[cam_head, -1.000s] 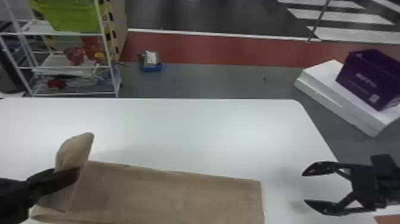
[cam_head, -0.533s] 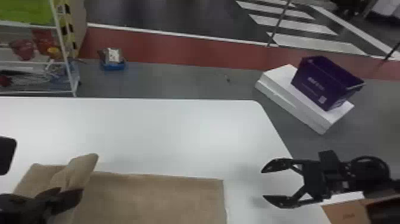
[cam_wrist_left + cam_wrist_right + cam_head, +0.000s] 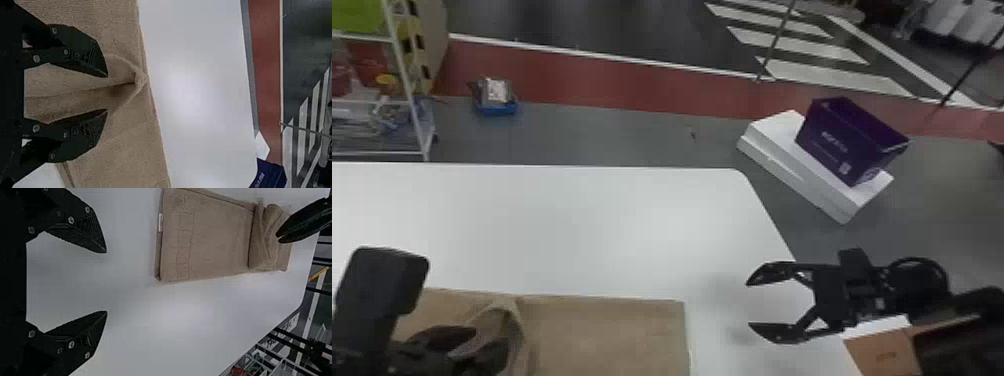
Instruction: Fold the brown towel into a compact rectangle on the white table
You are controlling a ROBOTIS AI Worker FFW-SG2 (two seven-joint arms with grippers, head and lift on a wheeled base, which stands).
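On the white desk (image 3: 612, 225), toward its near side in the head view, lies the brown towel (image 3: 612, 335), its right part flat, in layers. Toward its left end the cloth stands up in a loose raised fold (image 3: 507, 306). A small white label (image 3: 160, 222) sits at one edge, seen from the right wrist. Left end effector (image 3: 491, 336): low over this left portion, fingers moderately apart; left wrist view shows the raised cloth between and just beyond the tips, not clamped. Right end effector (image 3: 749, 305): fingers wide apart, nothing between them, above the desk to the right of the towel, apart from it. Near the right arm, a cardboard box (image 3: 879, 352). On the floor beyond the desk: purple bin (image 3: 842, 140) upon white box (image 3: 797, 165), right; blue tray (image 3: 497, 109), left; wire shelf rack (image 3: 412, 100), far left.
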